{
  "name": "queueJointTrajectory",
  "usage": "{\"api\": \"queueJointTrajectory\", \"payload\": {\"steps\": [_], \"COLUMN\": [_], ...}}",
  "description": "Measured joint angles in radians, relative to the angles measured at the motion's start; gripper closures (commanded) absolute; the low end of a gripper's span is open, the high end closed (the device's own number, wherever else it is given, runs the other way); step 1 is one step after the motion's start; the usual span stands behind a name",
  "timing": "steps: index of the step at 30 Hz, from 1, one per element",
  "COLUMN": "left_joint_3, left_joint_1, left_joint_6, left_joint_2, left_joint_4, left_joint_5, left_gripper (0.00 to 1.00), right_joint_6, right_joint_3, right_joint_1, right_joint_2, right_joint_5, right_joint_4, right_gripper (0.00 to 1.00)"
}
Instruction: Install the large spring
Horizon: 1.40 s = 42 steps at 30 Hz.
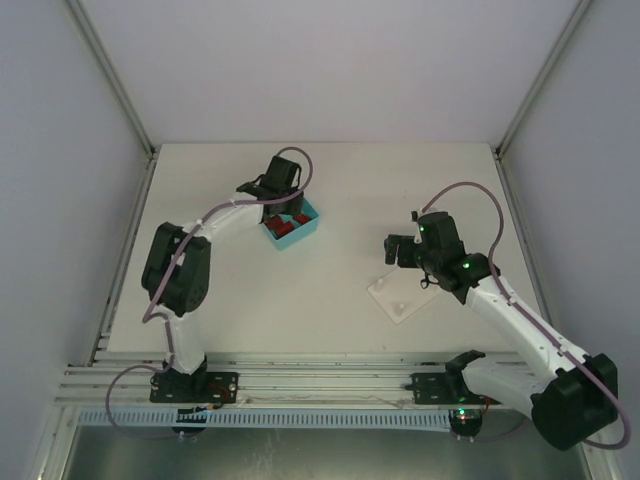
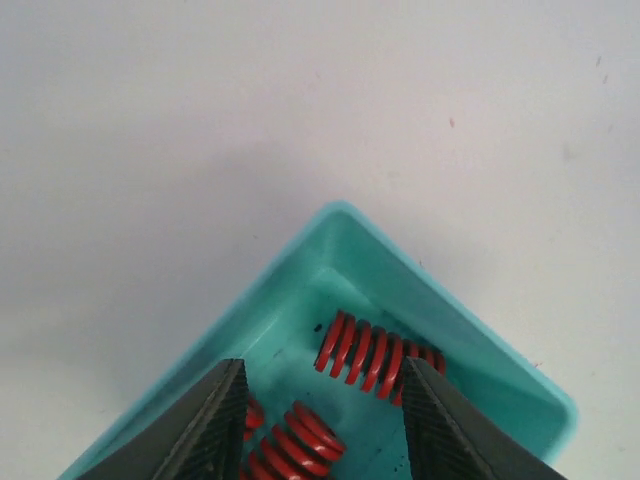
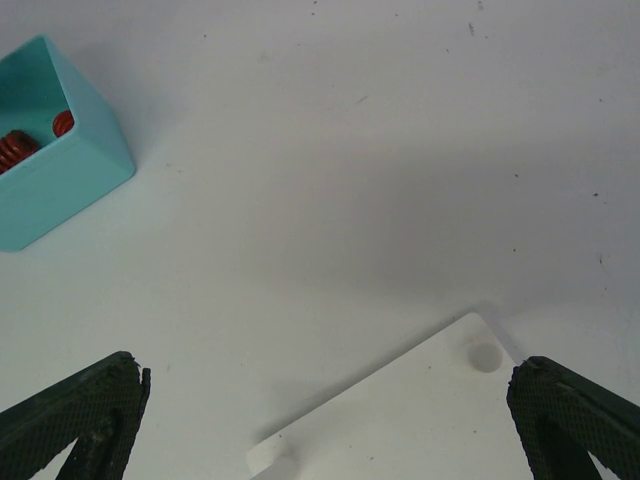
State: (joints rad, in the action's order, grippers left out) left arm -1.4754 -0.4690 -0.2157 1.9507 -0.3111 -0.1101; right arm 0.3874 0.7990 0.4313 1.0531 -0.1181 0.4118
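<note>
Your left hand [image 1: 264, 190] [image 2: 322, 365] is open, holding nothing, and sits over the teal bin [image 1: 312, 216] [image 2: 400, 272] [image 3: 62, 180], which stands on the tabletop [image 1: 300, 310] a bit left of centre and closer to the far edge than the near one. Inside the bin are red springs [image 1: 283, 228] [image 3: 14, 148]. In the left wrist view one red spring [image 2: 375, 355] lies across the bin's far corner, right between your two spread fingers [image 2: 215, 425], and a second spring [image 2: 298, 440] lies nearer the camera beside the left finger. The first looks like the bigger one, but you can't be sure from this angle. No finger visibly touches a spring. Your right hand [image 1: 398, 250] [image 3: 325, 370] is also wide open and empty. It hovers above the white base plate [image 1: 400, 296] [image 3: 420, 415], which lies flat toward the near right corner of the tabletop, well apart from the bin. The plate has a small round peg [image 3: 485, 357] near one corner, with nothing on it. No spring is on the plate; all the red you can see is in the bin.
</note>
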Motion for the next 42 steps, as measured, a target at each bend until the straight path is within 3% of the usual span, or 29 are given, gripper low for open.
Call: {"api": "queueJointTrajectory", "payload": {"steps": [7,15,25,32,42], "left_joint_3": [0.041,0.058,-0.167,-0.179,-0.152], "left_joint_1": [0.000,-0.001,-0.045,-0.055,-0.047], "left_joint_6": [-0.027,-0.062,-0.286,-0.141,0.199], "left_joint_2": [-0.113,-0.138,-0.067,-0.055,0.016], "left_joint_4": [0.003,-0.024,-0.352,-0.375,-0.399], "left_joint_5": [-0.060,-0.187,-0.234,-0.219,-0.162], "left_gripper": [0.44,0.51,0.57,0.60,0.59], "right_joint_6": [0.002,0.041,0.177,0.217,0.216], "right_joint_3": [-0.014,-0.078,0.001,0.135,0.304], "right_joint_1": [0.000,0.005,0.007,0.007,0.008], "right_joint_2": [0.013,0.010,-0.151,-0.205,-0.103], "right_joint_5": [-0.002,-0.003,0.001,0.011,-0.027], "right_joint_4": [-0.023,-0.075,0.212,0.402,0.613], "right_gripper": [0.01,0.01,0.01,0.01,0.01]}}
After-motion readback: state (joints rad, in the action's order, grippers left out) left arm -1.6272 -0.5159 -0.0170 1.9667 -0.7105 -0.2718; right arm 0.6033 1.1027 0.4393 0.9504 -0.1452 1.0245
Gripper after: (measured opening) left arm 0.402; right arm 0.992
